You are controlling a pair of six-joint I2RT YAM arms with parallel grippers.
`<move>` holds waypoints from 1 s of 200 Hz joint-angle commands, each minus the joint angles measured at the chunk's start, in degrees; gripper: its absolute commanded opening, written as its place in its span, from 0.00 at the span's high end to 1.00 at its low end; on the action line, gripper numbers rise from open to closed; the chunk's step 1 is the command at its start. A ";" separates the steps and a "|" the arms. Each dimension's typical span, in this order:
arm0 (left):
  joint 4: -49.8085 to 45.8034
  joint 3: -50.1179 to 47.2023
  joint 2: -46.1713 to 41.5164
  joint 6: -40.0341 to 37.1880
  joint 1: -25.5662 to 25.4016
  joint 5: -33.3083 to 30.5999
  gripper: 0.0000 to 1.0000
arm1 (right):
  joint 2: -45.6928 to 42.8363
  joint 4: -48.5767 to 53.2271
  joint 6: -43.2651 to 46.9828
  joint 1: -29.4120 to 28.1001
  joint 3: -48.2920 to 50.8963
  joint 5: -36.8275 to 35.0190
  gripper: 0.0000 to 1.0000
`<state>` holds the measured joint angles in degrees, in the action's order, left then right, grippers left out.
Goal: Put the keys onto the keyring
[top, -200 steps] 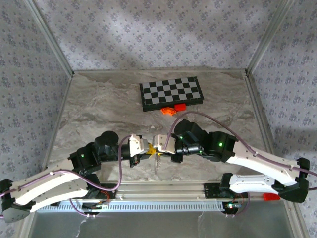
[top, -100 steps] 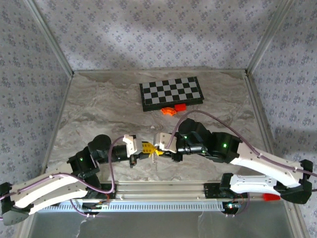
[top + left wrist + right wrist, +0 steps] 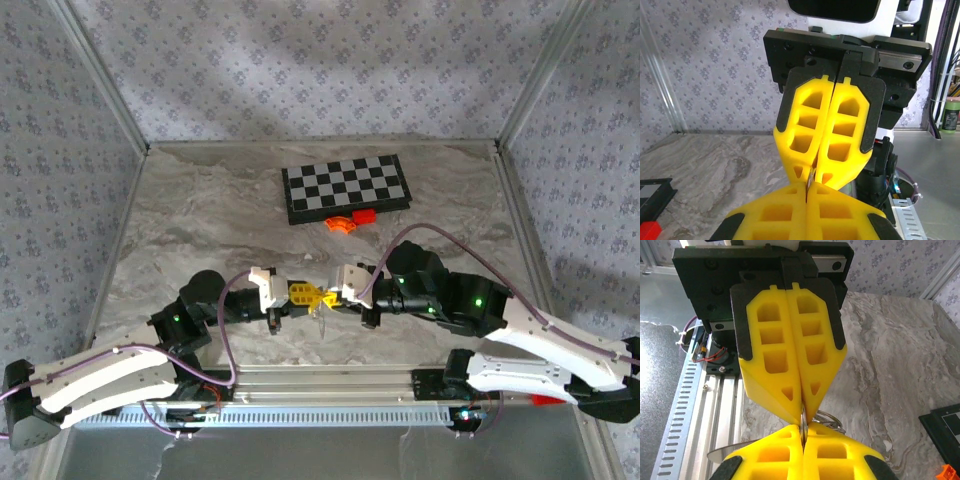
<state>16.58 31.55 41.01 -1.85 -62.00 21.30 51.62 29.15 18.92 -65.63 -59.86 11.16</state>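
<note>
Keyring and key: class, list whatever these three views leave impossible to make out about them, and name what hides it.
- Top external: the keyring is a tiny pale glint under the meeting yellow fingers; its shape and any key on it are too small to tell.
- Right wrist: most of the keyring sits behind the fingers; which gripper pinches it is hidden.
- Left wrist: a thin sliver between the fingertips; too narrow to identify.

Marbled grey bench (image 3: 200, 220), patterned wallpaper walls (image 3: 300, 70) on three sides. Chessboard (image 3: 346, 188) flat at far centre, slightly skewed. Orange curved piece (image 3: 340, 224) just beside its near edge; red block (image 3: 364, 215) touching the orange piece's right side. Slotted metal rail (image 3: 330, 415) along the bench's near edge.
</note>
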 commanded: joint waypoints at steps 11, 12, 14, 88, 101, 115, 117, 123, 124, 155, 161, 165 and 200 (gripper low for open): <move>-3.23 3.28 0.66 0.28 -0.23 -0.18 1.00 | -0.48 -2.37 -0.20 0.11 1.12 -0.84 1.00; -3.66 3.44 0.70 0.10 -0.23 -0.37 0.99 | -0.47 -2.27 -0.15 0.08 1.09 -0.90 1.00; -4.39 3.72 0.72 -0.15 -0.23 -0.73 0.98 | -0.53 -2.15 -0.12 0.07 1.06 -0.99 1.00; -22.33 10.02 0.87 -6.81 -0.23 -6.60 0.85 | 4.63 2.72 2.21 -1.24 -2.77 -1.51 1.00; -22.45 9.94 0.73 -6.77 -0.23 -6.63 0.86 | 5.62 2.92 2.56 -1.59 -3.37 -1.65 1.00; -22.63 9.84 0.42 -6.81 -0.16 -6.79 0.87 | 6.25 3.29 3.03 -1.71 -3.82 -1.68 1.00; -22.64 9.80 0.39 -6.84 -0.21 -6.86 0.87 | 6.29 3.35 3.09 -1.75 -3.90 -1.67 1.00; -22.60 9.54 0.11 -6.81 -0.23 -7.01 0.87 | 6.39 3.44 3.21 -1.78 -4.05 -1.51 1.00; -22.58 9.52 0.11 -6.83 -0.23 -7.04 0.87 | 6.44 3.45 3.22 -1.78 -4.09 -1.50 1.00; -21.66 8.80 -1.00 -6.67 -0.23 -7.08 1.00 | 6.86 3.64 3.23 -1.96 -4.47 -0.96 1.00; -21.14 8.58 -1.23 -6.50 -0.23 -6.98 1.00 | 6.91 3.55 3.17 -1.92 -4.35 -0.88 1.00; -20.74 8.37 -1.43 -6.43 -0.25 -6.80 1.00 | 6.93 3.47 3.14 -1.96 -4.31 -0.86 1.00; -15.17 6.12 -4.71 -5.20 -0.23 -6.07 1.00 | 5.35 0.85 2.50 -1.84 -2.57 -0.96 0.93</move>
<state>-6.04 38.57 39.33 -8.47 -62.04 15.55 58.41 31.86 20.86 -66.98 -62.22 8.82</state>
